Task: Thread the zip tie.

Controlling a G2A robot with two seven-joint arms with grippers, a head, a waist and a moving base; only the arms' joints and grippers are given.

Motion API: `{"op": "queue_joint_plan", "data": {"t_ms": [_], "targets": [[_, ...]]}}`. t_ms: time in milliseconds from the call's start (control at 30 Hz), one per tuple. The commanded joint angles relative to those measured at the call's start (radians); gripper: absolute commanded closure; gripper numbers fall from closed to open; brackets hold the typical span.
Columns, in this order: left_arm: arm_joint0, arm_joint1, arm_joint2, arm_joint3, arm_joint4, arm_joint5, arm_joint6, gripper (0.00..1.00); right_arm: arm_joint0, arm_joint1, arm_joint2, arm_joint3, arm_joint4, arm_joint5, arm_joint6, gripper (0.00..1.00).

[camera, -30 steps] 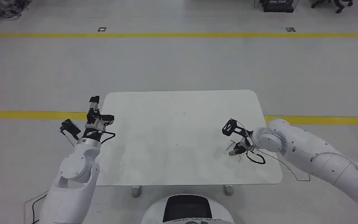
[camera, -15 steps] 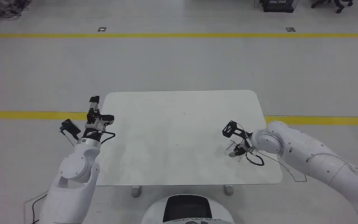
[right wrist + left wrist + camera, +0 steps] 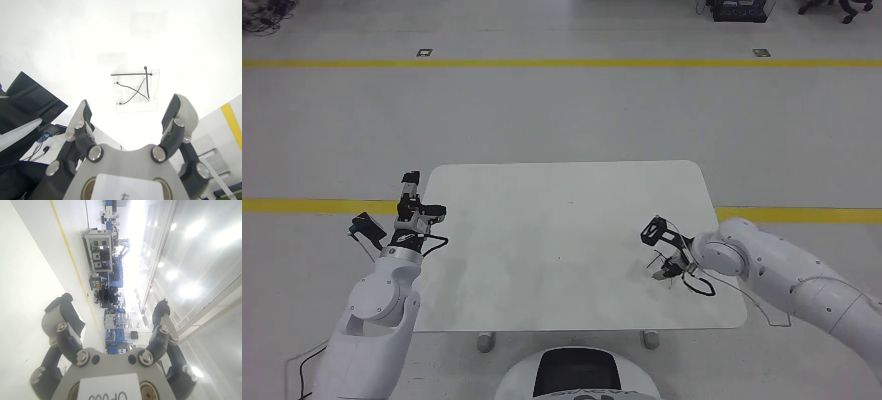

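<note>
1. Several black zip ties [image 3: 139, 90] are seen lying loose and crossed in a shallow clear tray [image 3: 136, 109] on the white table [image 3: 562, 250]; one lies straight along an edge of the tray, and the others are curved.
2. The ties are judged to be very light, thin and springy, with smooth, slippery straps; a small square head is carried at one end of each; because they overlap, a neighbour may be dragged along when one is lifted.
3. A hold is best taken on a strap near its head, where it is stiffest, so that the tapered tail is left free for threading; the straight tie looks easiest to single out.
4. The right gripper [image 3: 130, 100] is held wide apart and empty, aimed at the tray but apart from it; nothing is touched by its ribbed pads [image 3: 168, 108].
5. The left gripper [image 3: 113, 300] is likewise spread open and empty, at the table's left edge, pointed away toward the room.
</note>
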Motion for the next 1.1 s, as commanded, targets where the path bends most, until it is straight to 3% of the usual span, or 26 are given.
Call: {"op": "queue_joint_plan", "data": {"t_ms": [0,33,167,233,467,733,1067], "targets": [[0.0,0.0,0.0,0.0,0.0,0.0,0.0,0.0,-0.008,0.003,0.01,-0.006,-0.006,0.0,0.006,0.0],[0.0,0.0,0.0,0.0,0.0,0.0,0.0,0.0,-0.012,0.004,0.014,-0.006,-0.008,-0.002,0.009,0.0],[0.0,0.0,0.0,0.0,0.0,0.0,0.0,0.0,-0.027,0.007,0.032,-0.006,-0.019,-0.008,0.011,0.42],[0.0,0.0,0.0,0.0,0.0,0.0,0.0,0.0,-0.036,0.007,0.04,-0.005,-0.027,-0.005,0.014,0.5],[0.0,0.0,0.0,0.0,0.0,0.0,0.0,0.0,-0.06,-0.004,0.056,0.006,-0.05,-0.004,0.017,0.52],[0.0,0.0,0.0,0.0,0.0,0.0,0.0,0.0,-0.073,-0.036,0.064,0.064,-0.071,-0.007,-0.004,0.51],[0.0,0.0,0.0,0.0,0.0,0.0,0.0,0.0,-0.078,-0.08,0.069,0.122,-0.12,-0.006,-0.013,0.61]]}}
